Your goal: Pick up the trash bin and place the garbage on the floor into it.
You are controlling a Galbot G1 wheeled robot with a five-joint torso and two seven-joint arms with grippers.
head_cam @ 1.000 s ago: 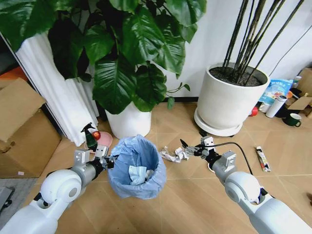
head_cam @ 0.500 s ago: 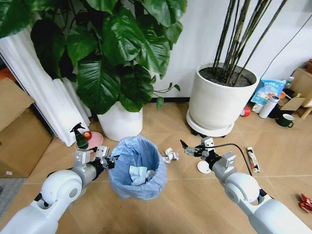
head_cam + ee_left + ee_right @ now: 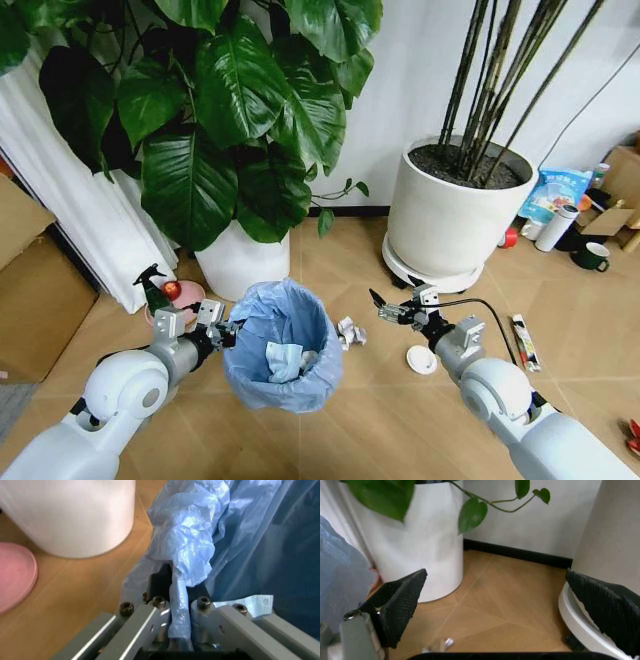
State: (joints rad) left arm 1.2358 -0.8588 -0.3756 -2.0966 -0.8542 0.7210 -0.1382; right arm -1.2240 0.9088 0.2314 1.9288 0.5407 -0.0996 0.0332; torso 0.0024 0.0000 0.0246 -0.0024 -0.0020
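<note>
The trash bin (image 3: 283,345), a small round dark bin lined with a crinkled light-blue bag, hangs in front of me over the herringbone floor (image 3: 370,410). My left gripper (image 3: 222,330) is shut on its rim; in the left wrist view the left gripper (image 3: 175,607) pinches the rim and bag (image 3: 200,536). Some garbage (image 3: 285,360) lies inside. My right gripper (image 3: 385,308) is open and holds nothing, to the bin's right. A crumpled tissue (image 3: 349,332) lies just below it, a white disc (image 3: 421,359) farther right, a wrapper stick (image 3: 522,342) beyond. The right gripper (image 3: 502,603) spreads wide over bare floor.
A white pot (image 3: 240,262) with a leafy plant stands behind the bin, a larger white pot (image 3: 447,225) at the right. A green spray bottle (image 3: 156,290) and pink dish (image 3: 170,300) sit at the left, cardboard boxes (image 3: 35,290) beyond. Cups and a packet (image 3: 560,195) crowd the right wall.
The whole head view has shifted, so the camera moved with me. Both arms and the held bin keep their place before me; the tissue and disc now appear slightly lower in the view.
</note>
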